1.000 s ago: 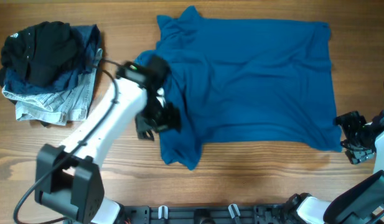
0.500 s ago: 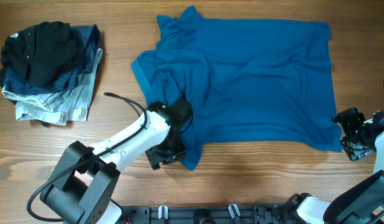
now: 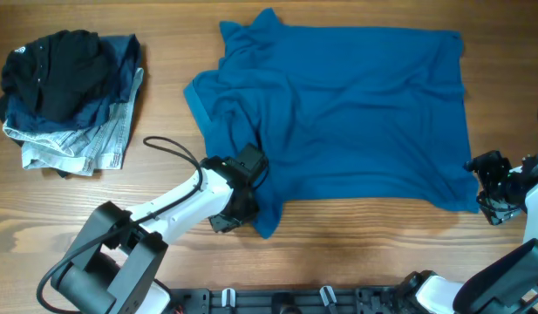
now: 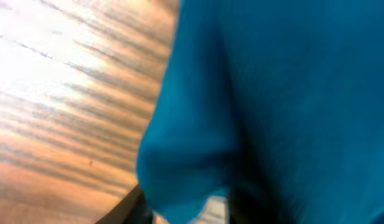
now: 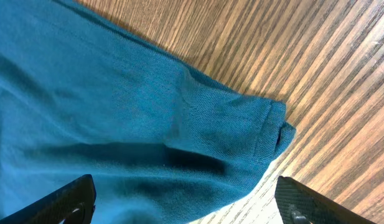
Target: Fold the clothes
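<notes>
I see one large royal-blue shirt-like garment of soft wrinkly cloth (image 3: 338, 113) spread almost flat on the wooden table (image 3: 382, 253), wider than deep. Shallow creases cross it. Its left side is bunched, narrowing into a folded flap nearest me. At the lower right corner a hemmed end lies flat.

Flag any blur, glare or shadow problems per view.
Left wrist: blurred throughout; the royal-blue soft cloth garment fills most of it, glare washes out the wooden table. Right wrist: sharp, weave and grain legible, dark fold shadow. Overhead: sharp, evenly lit.
</notes>
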You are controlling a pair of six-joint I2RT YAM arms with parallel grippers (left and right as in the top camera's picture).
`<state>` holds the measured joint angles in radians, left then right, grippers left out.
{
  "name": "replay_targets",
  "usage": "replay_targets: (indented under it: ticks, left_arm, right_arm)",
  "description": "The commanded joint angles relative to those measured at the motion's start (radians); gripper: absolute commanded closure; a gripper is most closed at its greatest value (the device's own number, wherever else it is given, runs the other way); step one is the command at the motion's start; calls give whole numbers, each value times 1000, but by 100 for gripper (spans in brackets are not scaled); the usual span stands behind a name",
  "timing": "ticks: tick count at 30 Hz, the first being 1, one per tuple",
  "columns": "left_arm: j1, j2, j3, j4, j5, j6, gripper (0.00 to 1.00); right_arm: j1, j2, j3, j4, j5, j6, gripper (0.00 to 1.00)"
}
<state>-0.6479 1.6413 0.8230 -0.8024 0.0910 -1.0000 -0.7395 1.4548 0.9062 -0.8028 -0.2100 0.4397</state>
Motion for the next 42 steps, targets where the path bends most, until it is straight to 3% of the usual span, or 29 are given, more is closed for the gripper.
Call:
replay_targets:
  ticks: [1, 6, 14, 17, 30, 37, 39, 40, 41, 42]
  left_arm:
    - [26, 6, -18, 2, -119, 27, 96]
    - [107, -78, -17, -53, -130, 27, 96]
    - [256, -500, -17, -178, -130, 27, 96]
    - [274, -576, -17, -187, -131, 27, 96]
    - [274, -561, -17, -153, -146, 28, 96]
    - [274, -561, -17, -128, -159, 27, 96]
    - [274, -561, -17, -127, -166, 27, 96]
    - [274, -561, -17, -126, -167, 27, 96]
    - [274, -561, -17, -125, -167, 27, 96]
    - [274, -561, -17, -125, -167, 27, 96]
  right_arm:
    - [3, -7, 16, 3, -24, -22, 7]
    - [3, -7, 16, 3, -24, -22, 7]
    - [3, -5, 2, 7, -24, -39, 7]
    - [8, -5, -18, 7, -24, -48, 8]
    - [21, -5, -173, 113, 99, -43, 14]
    - [20, -5, -195, 88, 137, -24, 33]
    - [20, -5, -195, 89, 148, -7, 49]
    - [20, -5, -195, 92, 156, 7, 65]
    - [20, -5, -195, 93, 164, 13, 91]
    - [20, -5, -195, 96, 166, 17, 96]
